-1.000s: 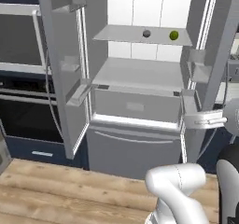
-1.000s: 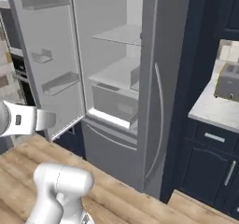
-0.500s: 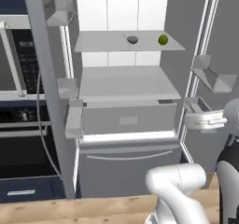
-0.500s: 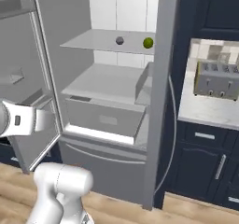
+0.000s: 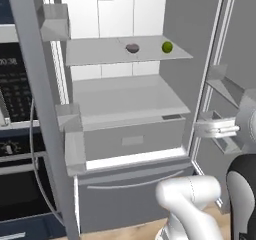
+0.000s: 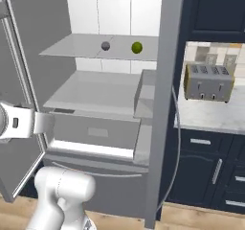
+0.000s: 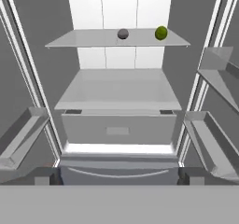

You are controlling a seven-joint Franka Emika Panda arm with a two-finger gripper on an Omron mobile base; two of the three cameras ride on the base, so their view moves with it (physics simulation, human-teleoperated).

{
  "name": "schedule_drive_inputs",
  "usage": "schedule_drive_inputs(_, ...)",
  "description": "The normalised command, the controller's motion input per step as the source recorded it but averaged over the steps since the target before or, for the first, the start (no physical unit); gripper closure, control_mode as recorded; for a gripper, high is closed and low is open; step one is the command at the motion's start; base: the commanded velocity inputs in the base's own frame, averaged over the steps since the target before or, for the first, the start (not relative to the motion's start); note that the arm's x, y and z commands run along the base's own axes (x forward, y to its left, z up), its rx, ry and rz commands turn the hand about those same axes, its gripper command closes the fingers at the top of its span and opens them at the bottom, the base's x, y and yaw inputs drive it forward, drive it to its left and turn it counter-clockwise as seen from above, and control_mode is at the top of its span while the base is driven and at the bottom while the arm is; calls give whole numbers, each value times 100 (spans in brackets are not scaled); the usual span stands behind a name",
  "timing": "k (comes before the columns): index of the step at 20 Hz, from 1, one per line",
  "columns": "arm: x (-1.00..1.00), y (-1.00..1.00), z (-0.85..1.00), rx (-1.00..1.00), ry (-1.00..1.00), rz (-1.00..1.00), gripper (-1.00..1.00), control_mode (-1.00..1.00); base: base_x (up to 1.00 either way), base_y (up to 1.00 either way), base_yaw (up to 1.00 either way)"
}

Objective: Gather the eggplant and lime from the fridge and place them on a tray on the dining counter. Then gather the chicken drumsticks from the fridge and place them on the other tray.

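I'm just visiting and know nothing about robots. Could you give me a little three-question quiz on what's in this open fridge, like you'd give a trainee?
1. True or false: the lime and the eggplant sit on the same upper shelf of the fridge.
2. Multiple choice: seen from the hand view, the lime lies A) left of the eggplant, B) right of the eggplant, C) on the shelf below it.
3. Fill the gap: on the counter right of the fridge stands a grey ____.

Key
1. True: both rest on the upper shelf, apart from each other.
2. B.
3. Toaster.
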Motion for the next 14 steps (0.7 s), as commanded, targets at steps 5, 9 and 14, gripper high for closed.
schedule_drive_inputs(5, 0, 0, 0, 0, 0, 0, -100, 100, 57, 0, -25)
schedule_drive_inputs(9, 0, 0, 0, 0, 0, 0, -100, 100, 67, 25, -13)
schedule_drive_inputs(14, 0, 0, 0, 0, 0, 0, -100, 100, 66, 37, -6)
